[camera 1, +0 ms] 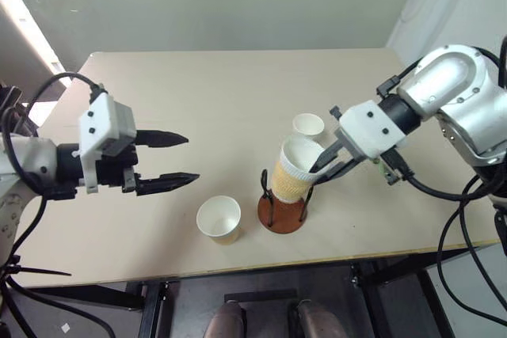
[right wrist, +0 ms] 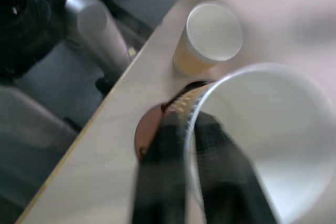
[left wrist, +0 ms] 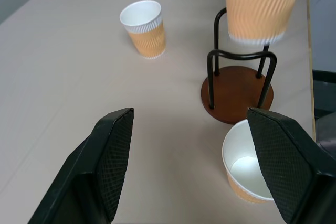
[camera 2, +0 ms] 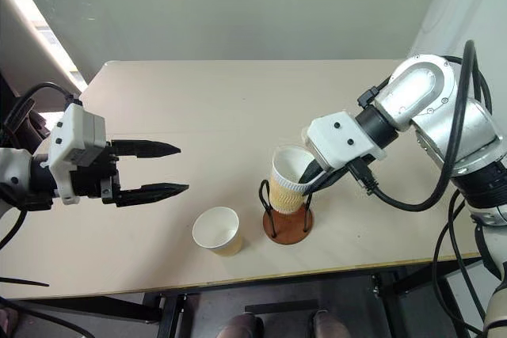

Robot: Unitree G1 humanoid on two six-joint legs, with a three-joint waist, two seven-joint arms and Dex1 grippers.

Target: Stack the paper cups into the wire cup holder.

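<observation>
A paper cup point(camera 1: 291, 170) hangs tilted over the wire cup holder point(camera 1: 281, 216), its bottom down among the tops of the black loops and above the reddish-brown base point(left wrist: 236, 94). My right gripper point(camera 1: 317, 167) pinches this cup's rim, one finger inside and one outside point(right wrist: 160, 177). A second paper cup point(camera 1: 219, 218) stands upright near the table's front edge, just left of the holder. A third paper cup point(camera 1: 308, 125) stands upright behind the holder. My left gripper point(camera 1: 192, 157) hovers open and empty over the table, left of the front cup.
The beige table point(camera 1: 198, 93) ends in a front edge point(camera 1: 317, 261) close in front of the holder and front cup. A wall runs along the table's far side.
</observation>
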